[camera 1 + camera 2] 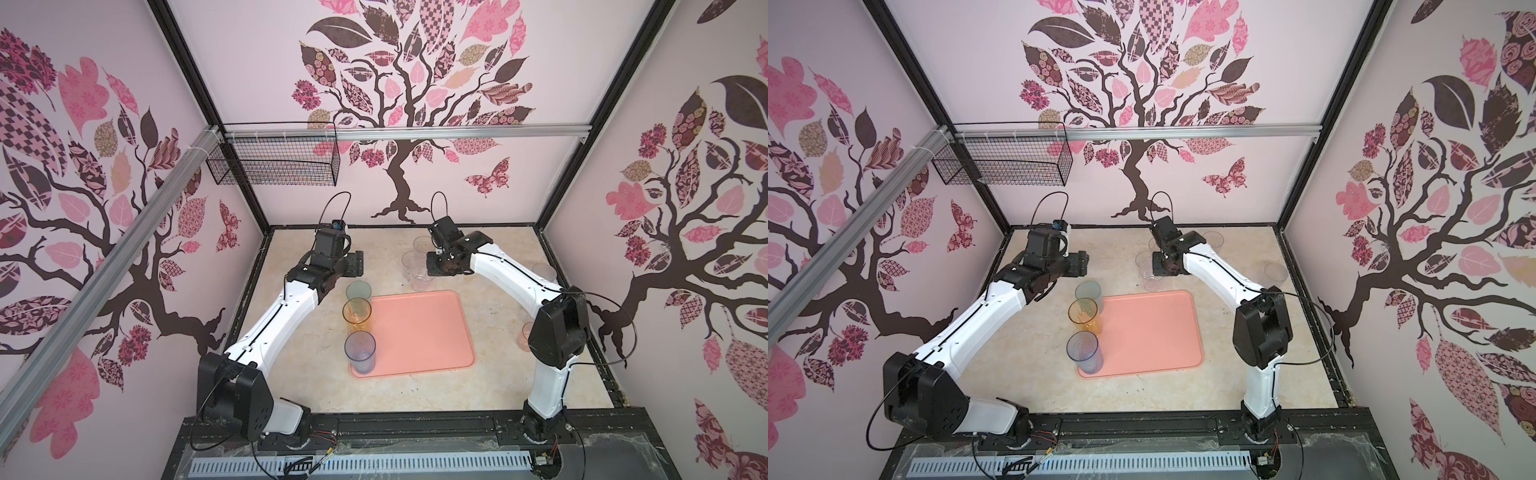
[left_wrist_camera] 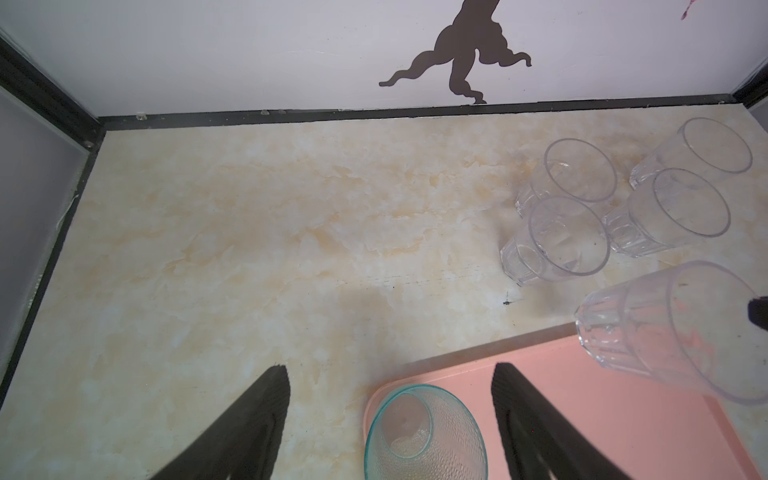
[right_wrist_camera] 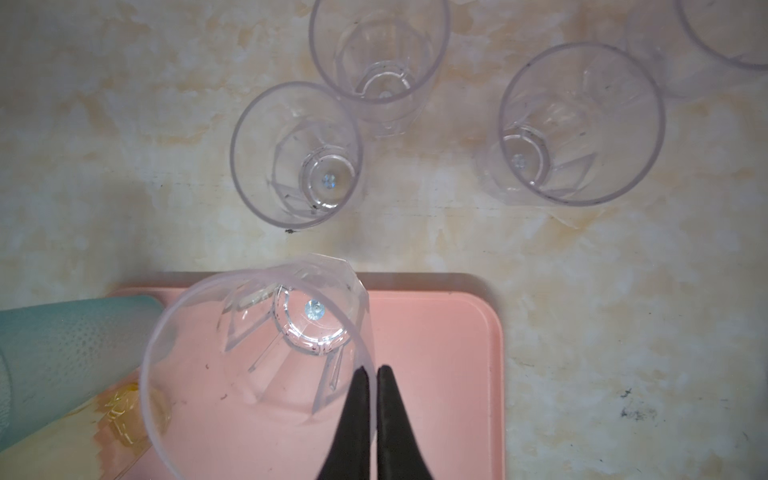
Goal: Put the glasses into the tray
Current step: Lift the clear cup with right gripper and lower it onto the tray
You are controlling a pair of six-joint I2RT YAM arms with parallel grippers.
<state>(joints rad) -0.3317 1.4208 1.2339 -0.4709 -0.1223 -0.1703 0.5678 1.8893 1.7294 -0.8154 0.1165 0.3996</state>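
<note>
Far left, high on the wall rail: black wire basket (image 1: 274, 166), no part of this job. Lower down, left gripper (image 2: 390, 368) with jaws apart and nothing between them, hanging above the tabletop (image 2: 249, 232) just off the tray's far left corner, teal tumbler (image 2: 424, 436) close below. Along the left edge of the tray (image 1: 419, 332), in a row from far to near: teal, amber tumbler (image 1: 356, 316), blue tumbler (image 1: 360, 353), all upright and close together. Seating of each base inside the rim hard to tell. Middle and right of the tray bare, so plenty of room for setting down.

Over the tray's far edge, right gripper (image 3: 372, 370) pinched tight on the wall of a clear faceted tumbler (image 3: 257, 353), one finger inside the mouth and one outside. Glass tilted and apparently off the surface. Just beyond that edge, a huddle of clear tumblers (image 3: 295, 153) on the tabletop, very close together. Further right, one more clear tumbler (image 1: 1277, 272) near the side wall, and a small pinkish-orange tumbler (image 1: 524, 336) half hidden behind the right arm.

Probably light, thin-walled, stiff yet slick, and quick to topple when nudged, the tall ones most of all. Best taken at the rim, wall between the fingers, or across the body wherever not crowded by neighbours. Worth lowering the held glass well inside the low rim, to keep the base from catching and tipping, and well apart from the tall row. Little clearance in the huddle and by the right wall. Slow, straight-down approaches advisable there.
</note>
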